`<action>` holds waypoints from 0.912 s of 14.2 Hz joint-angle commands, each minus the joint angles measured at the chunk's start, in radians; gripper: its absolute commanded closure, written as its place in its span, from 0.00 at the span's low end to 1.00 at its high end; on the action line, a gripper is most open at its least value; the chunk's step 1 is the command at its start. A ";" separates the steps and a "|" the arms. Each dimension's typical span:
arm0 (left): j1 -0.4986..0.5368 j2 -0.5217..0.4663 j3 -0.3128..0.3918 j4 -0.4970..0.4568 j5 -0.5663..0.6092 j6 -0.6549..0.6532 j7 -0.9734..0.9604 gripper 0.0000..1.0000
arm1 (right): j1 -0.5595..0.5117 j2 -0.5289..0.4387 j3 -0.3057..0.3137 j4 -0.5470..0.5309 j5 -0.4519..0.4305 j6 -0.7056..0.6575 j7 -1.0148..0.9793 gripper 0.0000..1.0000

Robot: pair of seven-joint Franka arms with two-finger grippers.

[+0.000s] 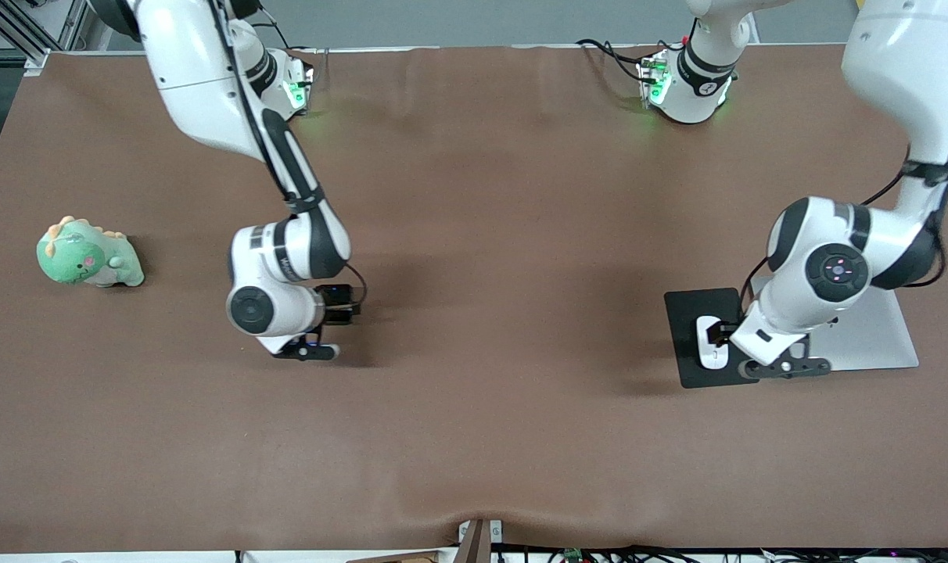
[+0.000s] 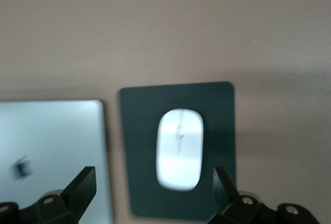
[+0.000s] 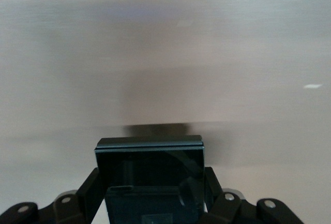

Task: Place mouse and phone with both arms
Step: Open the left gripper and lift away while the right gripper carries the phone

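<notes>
The right arm bends down over bare table, its right gripper (image 3: pixel 152 193) pinching the phone (image 3: pixel 150 175); the left gripper (image 2: pixel 155 188) hangs spread over the mouse (image 2: pixel 179 149) (lying on the dark pad (image 2: pixel 134 131)) — not touching.

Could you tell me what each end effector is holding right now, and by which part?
The right end effector grips the phone by its two side edges. The left end effector is open above the mouse, holding nothing.

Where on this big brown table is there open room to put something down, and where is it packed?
The widest bare stretch lies mid-table, between the right gripper holding the phone and the dark pad. More lies between that gripper and the green plush toy. It is crowded at the left arm's end: mouse on the pad, laptop beside it, left gripper above.
</notes>
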 commanded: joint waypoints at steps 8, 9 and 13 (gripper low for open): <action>0.022 -0.121 -0.006 0.366 -0.141 -0.470 0.095 0.00 | -0.085 -0.106 -0.108 -0.162 0.004 0.006 -0.231 1.00; 0.049 -0.150 -0.006 0.366 -0.157 -0.473 0.114 0.00 | -0.083 -0.106 -0.142 -0.166 0.004 0.006 -0.283 1.00; 0.105 -0.244 -0.004 0.363 -0.280 -0.522 0.216 0.00 | -0.086 -0.105 -0.237 -0.187 0.004 0.007 -0.435 1.00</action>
